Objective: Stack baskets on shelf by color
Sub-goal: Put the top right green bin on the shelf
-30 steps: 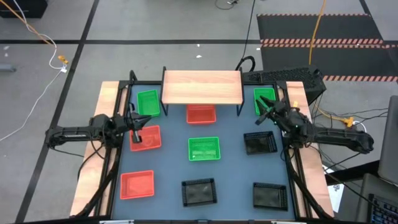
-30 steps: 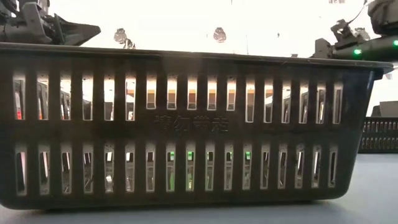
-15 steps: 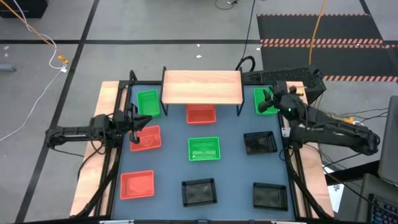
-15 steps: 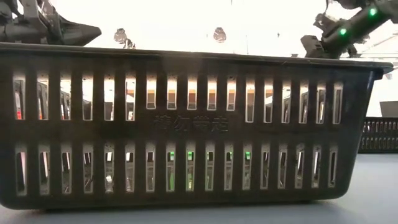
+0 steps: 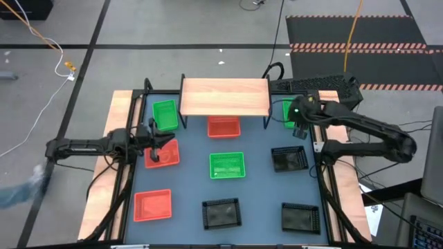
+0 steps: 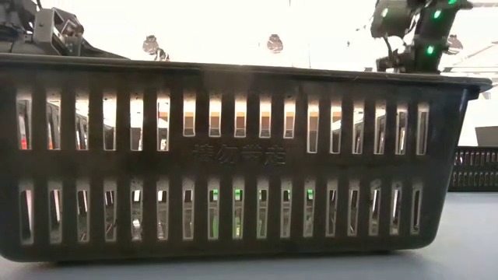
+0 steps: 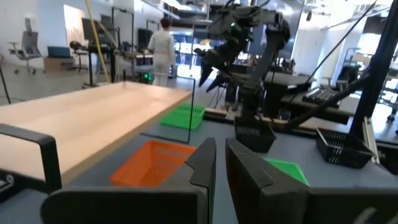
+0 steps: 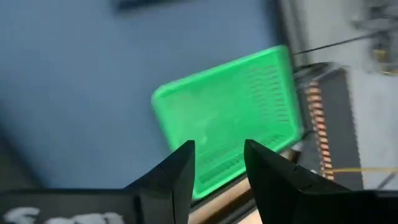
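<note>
The wooden shelf [image 5: 225, 97] stands at the table's far side with nothing on its top. Nine baskets rest flat on the table. The green ones are at far left [image 5: 165, 114], far right [image 5: 294, 111] and the middle [image 5: 227, 165]. One red basket [image 5: 223, 126] lies partly under the shelf, one at left [image 5: 161, 153], one near left [image 5: 152, 205]. The three black ones [image 5: 289, 158] [image 5: 221, 213] [image 5: 300, 216] lie right and near. My left gripper [image 5: 163, 138] [image 7: 219, 163] is shut and level over the left red basket's far edge. My right gripper [image 5: 297, 115] [image 8: 217, 158] hangs open above the far-right green basket [image 8: 230, 118].
A black basket [image 6: 233, 155] stands right in front of the low camera and hides most of the table there. The shelf's thin black legs [image 5: 182, 111] stand beside the far green baskets. A person [image 7: 163, 50] shows in the room beyond the table.
My right gripper has moved lower, turning from level to pointing down over the far-right green basket. My left gripper has moved a little toward the table's right, over the left red basket. No basket has moved.
</note>
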Available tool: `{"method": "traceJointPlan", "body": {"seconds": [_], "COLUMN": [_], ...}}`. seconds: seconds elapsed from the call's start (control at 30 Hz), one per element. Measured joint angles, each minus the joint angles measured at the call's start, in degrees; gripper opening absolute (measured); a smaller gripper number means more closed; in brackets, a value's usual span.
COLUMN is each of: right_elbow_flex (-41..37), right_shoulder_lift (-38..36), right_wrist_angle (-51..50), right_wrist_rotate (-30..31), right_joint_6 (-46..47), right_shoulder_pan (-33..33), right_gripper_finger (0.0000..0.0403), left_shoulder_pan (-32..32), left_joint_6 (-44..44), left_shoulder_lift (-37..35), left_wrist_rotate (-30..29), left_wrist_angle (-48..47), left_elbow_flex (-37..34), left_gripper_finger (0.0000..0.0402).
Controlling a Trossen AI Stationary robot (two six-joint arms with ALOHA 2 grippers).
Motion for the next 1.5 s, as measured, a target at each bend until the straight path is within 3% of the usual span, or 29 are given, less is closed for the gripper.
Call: {"method": "traceJointPlan", "body": {"seconds": [0.17,0.57,1.23,1.37,1.5], "right_elbow_flex": [-4.19,-9.86,-17.97,-18.04,-18.04], "right_shoulder_lift": [3.81,4.07,4.05,4.05,4.05], "right_wrist_angle": [3.66,12.0,18.52,18.52,18.45], "right_wrist_rotate": [-7.71,-7.97,-7.78,-7.77,-7.76], "right_joint_6": [-9.21,-10.55,-9.8,-9.92,-10.47], "right_shoulder_pan": [-2.67,-5.09,-6.4,-6.4,-6.4], "right_gripper_finger": [0.0132,0.0132,0.0131,0.0106,0.0055], "left_shoulder_pan": [0.0,-0.52,-1.57,-1.57,-1.57], "left_joint_6": [-0.93,-5.95,-4.0,-4.02,-3.72], "left_shoulder_lift": [2.18,6.03,5.99,5.99,5.99], "left_wrist_rotate": [-0.03,-0.12,-0.1,-0.1,-0.26], "left_wrist_angle": [0.0,-0.02,1.73,1.74,1.75], "left_elbow_flex": [0.0,0.0,0.0,0.0,0.0], "left_gripper_finger": [0.0037,0.0037,0.0037,0.0037,0.0037]}}
